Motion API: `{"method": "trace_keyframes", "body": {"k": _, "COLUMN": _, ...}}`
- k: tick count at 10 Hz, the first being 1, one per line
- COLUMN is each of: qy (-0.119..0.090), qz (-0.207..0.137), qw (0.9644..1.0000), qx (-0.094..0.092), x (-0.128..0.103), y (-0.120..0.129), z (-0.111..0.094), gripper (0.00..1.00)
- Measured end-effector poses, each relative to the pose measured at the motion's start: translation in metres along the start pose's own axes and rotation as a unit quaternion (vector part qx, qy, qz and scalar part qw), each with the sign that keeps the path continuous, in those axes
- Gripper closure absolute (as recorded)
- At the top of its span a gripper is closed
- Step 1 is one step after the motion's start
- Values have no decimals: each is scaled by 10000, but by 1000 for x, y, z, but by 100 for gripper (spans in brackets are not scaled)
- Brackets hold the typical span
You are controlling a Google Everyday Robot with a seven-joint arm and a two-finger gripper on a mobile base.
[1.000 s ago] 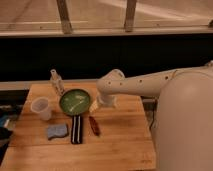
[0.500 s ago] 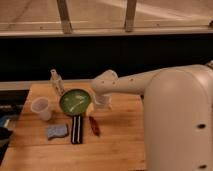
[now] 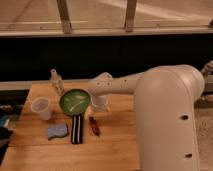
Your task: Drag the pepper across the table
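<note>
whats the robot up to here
The robot's arm reaches over the wooden table, with its gripper beside the green pan. The small red pepper lies on the table just in front of the gripper, next to a black striped strip, apparently not yet touched.

Behind pepper (image 3: 93, 125), green pan (image 3: 74, 101) and jaws; black strip (image 3: 76, 129) close left; seemingly open table (image 3: 117, 145) rightward

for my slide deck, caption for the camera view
Gripper beside the green pan, just behind the pepper on the table
</note>
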Motion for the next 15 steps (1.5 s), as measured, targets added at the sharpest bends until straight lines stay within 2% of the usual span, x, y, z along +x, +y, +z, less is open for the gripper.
{"method": "trace_keyframes", "body": {"k": 4, "qy": 161, "qz": 92, "qw": 9997, "qx": 176, "x": 5, "y": 0, "z": 16, "gripper": 20}}
{"method": "trace_keyframes", "body": {"k": 6, "qy": 216, "qz": 193, "qw": 9994, "qx": 177, "x": 7, "y": -6, "z": 24, "gripper": 20}}
{"method": "trace_keyframes", "body": {"k": 7, "qy": 244, "qz": 231, "qw": 9993, "qx": 174, "x": 7, "y": -8, "z": 28, "gripper": 25}}
{"method": "trace_keyframes", "body": {"k": 9, "qy": 285, "qz": 269, "qw": 9990, "qx": 227, "x": 8, "y": -10, "z": 31, "gripper": 42}}
{"method": "trace_keyframes", "body": {"k": 10, "qy": 314, "qz": 259, "qw": 9986, "qx": 324, "x": 8, "y": -10, "z": 32, "gripper": 54}}
{"method": "trace_keyframes", "body": {"k": 14, "qy": 364, "qz": 308, "qw": 9985, "qx": 283, "x": 9, "y": -11, "z": 34, "gripper": 94}}
{"method": "trace_keyframes", "body": {"k": 15, "qy": 371, "qz": 312, "qw": 9984, "qx": 282, "x": 10, "y": -10, "z": 33, "gripper": 98}}
